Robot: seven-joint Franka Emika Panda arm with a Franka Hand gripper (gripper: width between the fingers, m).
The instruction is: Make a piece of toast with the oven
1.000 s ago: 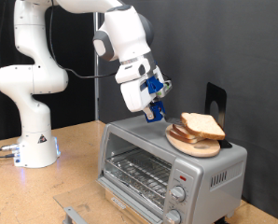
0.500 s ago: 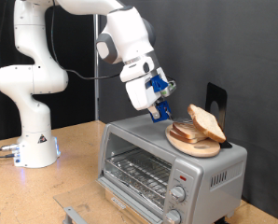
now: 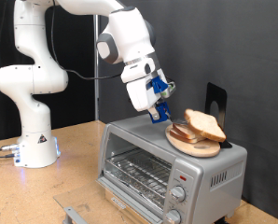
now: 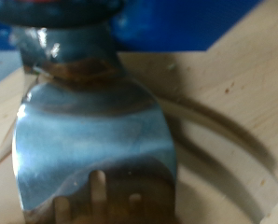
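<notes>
- Silver metal filled the wrist view: a slotted spatula hung close below the camera, its blade pointing down toward a pale round board; only this view showed the spatula's shape.
- In the exterior view the gripper hovered just above the oven top, tilted, with blue parts on its fingers; the spatula was small but could be made out there.
- It held the spatula's handle; the wrist view showed the handle running up under the hand, with the fingers' blue parts at the top of the frame.
- The toast lay tilted on the board, just beside the gripper on the exterior view's right, one edge lifted; the spatula touched it.
- Only the exterior view showed the oven's open glass door, wire rack and knobs below the gripper.
</notes>
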